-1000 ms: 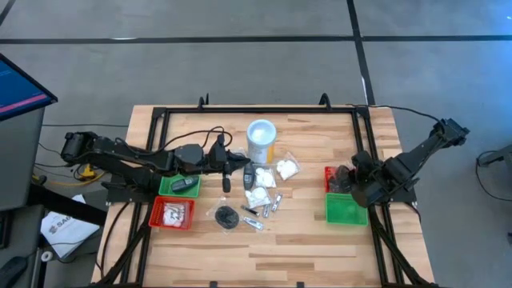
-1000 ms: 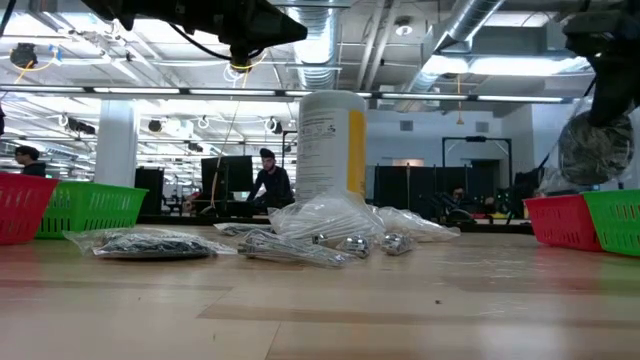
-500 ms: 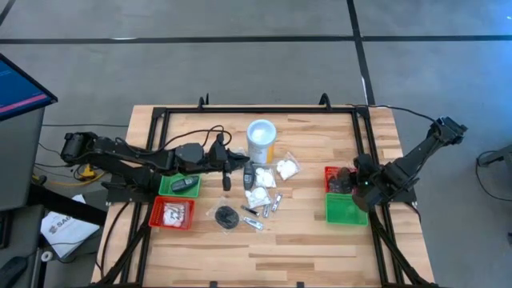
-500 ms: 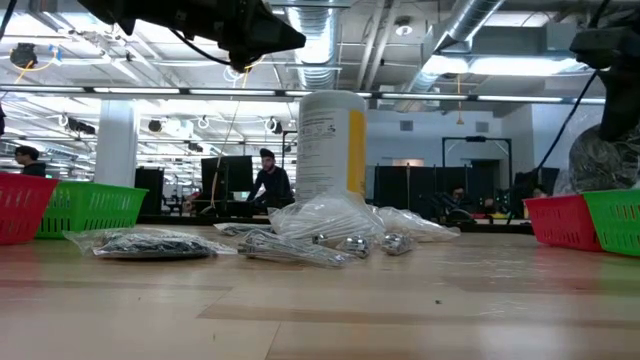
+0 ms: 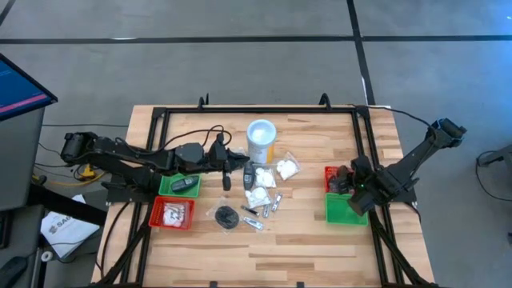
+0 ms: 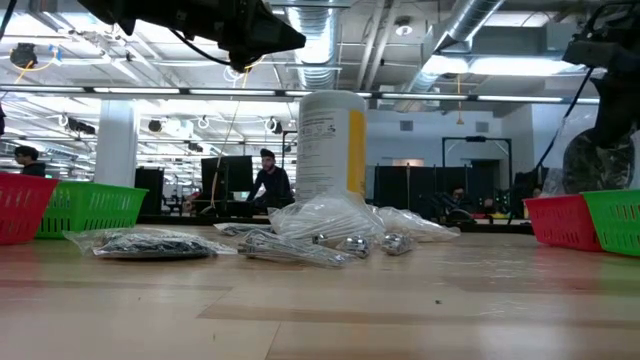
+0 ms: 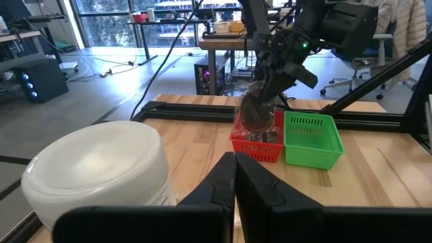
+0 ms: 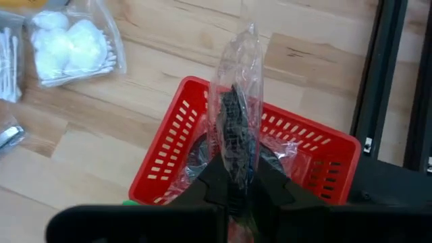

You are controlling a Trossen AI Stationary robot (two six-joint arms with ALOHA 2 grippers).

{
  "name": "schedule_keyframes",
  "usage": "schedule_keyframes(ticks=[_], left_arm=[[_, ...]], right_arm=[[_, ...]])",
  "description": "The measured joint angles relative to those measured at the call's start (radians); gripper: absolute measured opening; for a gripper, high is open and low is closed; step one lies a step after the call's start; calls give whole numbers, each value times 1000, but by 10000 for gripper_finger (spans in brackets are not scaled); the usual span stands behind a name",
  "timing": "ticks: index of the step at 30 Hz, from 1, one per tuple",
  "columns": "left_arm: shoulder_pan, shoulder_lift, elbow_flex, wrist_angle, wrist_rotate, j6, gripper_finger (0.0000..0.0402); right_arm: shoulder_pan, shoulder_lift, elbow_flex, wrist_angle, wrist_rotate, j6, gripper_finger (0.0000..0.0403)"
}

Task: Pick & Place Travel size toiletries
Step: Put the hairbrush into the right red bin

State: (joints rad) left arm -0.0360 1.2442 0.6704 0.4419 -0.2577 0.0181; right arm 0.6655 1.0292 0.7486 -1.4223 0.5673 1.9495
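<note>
**Q:** High view first: what is hard to make out?

**A:** The right gripper (image 5: 353, 182) sits over the red tray (image 5: 331, 173) near the table's right edge, and its fingers are too small to read from above. The left gripper (image 5: 226, 165) hangs just beside the white canister (image 5: 261, 141), with the loose toiletries (image 5: 260, 196) scattered mid-table. Bare wood lies open along the near edge.

**Q:** Low view?

**A:** Clear packets (image 6: 310, 237) lie in front of the canister (image 6: 331, 142). Trays are cut off at both picture edges. A person (image 6: 270, 182) shows far behind the table.

**Q:** Left wrist view?

**A:** Its own fingers (image 7: 219, 185) are pressed together on nothing. The canister lid (image 7: 98, 172) blocks much of the foreground. Farther off, the other arm holds a bag above the red tray (image 7: 257, 142), beside a green tray (image 7: 310, 140).

**Q:** Right wrist view?

**A:** The right gripper (image 8: 233, 177) pinches a clear bag of dark pieces (image 8: 233, 128), upright over the red tray (image 8: 175, 169). What is inside the bag is hard to tell. A packet of white balls (image 8: 70, 42) lies well apart.
</note>
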Motion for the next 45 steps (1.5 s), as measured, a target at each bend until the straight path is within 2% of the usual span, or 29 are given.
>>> schedule_keyframes(ticks=[24,31,36,45], left_arm=[[-2,0,0,0,0,-34,0],[-2,0,0,-1,0,-34,0],[-2,0,0,0,0,-34,0],[-2,0,1,0,0,-34,0]], right_arm=[[2,27,1,6,3,3,19],[-7,71,2,33,-31,-50,19],[-19,84,-47,182,-33,-118,19],[-25,78,-35,144,-20,-90,21]])
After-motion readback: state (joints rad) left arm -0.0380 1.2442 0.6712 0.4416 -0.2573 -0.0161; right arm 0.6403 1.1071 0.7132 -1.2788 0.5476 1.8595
